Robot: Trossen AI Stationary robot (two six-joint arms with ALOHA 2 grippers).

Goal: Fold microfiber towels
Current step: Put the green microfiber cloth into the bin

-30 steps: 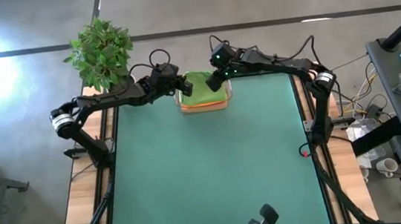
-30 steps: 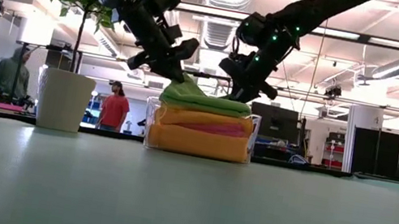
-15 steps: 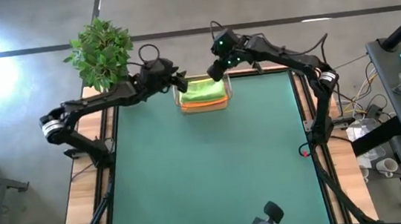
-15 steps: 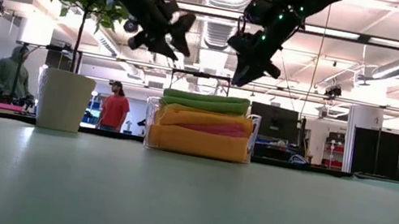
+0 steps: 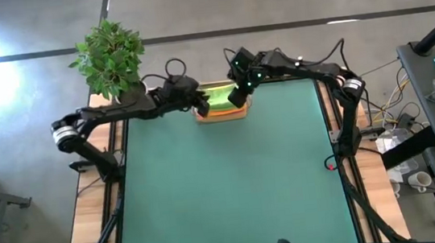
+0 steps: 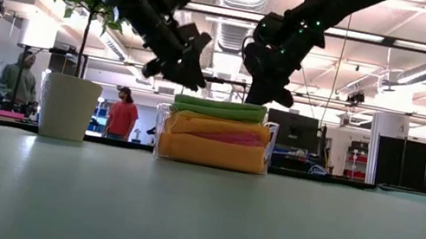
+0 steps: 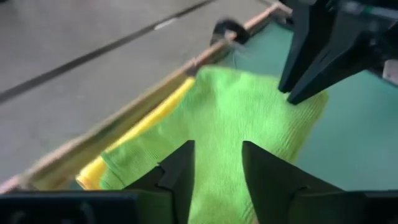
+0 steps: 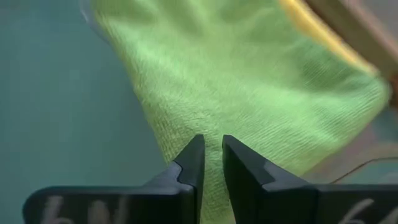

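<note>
From above, both arms reach inward over the table's far edge, the left gripper [image 5: 199, 103] and right gripper [image 5: 237, 95] flanking the green towel [image 5: 219, 99] atop the stack in the clear tray [image 5: 220, 116]. At table level, both hover just above it, tilted down. Wrist views show each gripper's fingers parted, empty.
</note>
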